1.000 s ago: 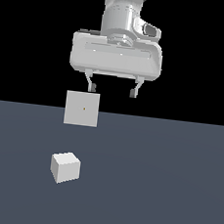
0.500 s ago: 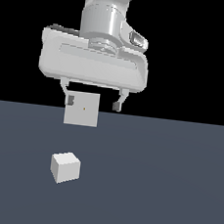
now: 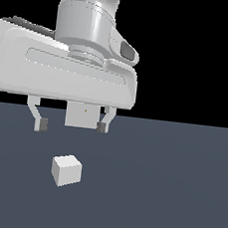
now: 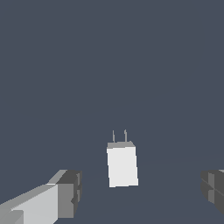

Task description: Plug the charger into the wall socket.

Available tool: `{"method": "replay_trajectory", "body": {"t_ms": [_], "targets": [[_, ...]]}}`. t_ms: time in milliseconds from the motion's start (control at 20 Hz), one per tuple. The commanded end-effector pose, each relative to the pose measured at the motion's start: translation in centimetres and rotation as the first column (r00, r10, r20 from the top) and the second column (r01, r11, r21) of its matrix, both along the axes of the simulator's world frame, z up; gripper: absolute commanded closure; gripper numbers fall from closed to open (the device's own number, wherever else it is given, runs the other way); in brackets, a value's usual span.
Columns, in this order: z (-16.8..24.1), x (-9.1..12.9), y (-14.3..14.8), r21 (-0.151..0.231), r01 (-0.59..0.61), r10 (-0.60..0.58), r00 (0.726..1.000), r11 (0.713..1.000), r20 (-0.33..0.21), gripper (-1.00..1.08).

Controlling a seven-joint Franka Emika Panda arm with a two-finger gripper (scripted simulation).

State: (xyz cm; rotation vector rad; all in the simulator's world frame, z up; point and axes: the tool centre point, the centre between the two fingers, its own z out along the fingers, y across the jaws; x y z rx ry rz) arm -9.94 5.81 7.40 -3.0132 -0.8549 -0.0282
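Where the end effector (image 3: 71, 126) hangs, the wall socket (image 3: 84, 117) is half-hidden.

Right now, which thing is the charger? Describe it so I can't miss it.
On the dark floor, below the open claw, sits a small off-white cube, the charger. Unlike the flat upright socket behind, it is blocky, with two thin prongs at one end.

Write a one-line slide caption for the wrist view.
Open gripper above the floor, white charger lying between its fingers, two prongs visible.
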Motion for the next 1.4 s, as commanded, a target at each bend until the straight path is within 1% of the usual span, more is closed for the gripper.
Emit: {"method": "replay_trajectory", "body": {"t_ms": [0,250,600,1100,1350], "targets": [[-0.6,-0.7,0.2,0.001,-0.039,0.039,0.999,0.999,0.004,-0.92],[-1.1,-1.3,0.3,0.000,-0.072,0.072,0.997,0.997,0.007,-0.92],[-1.6,-1.3,0.3,0.000,-0.069,0.069,0.998,0.998,0.006,-0.92],[-5.3,-1.4,0.3,-0.001,-0.073,0.073,0.997,0.997,0.006,-0.92],[-6.2,-1.4,0.2,-0.001,-0.073,0.073,0.997,0.997,0.006,-0.92]]}}
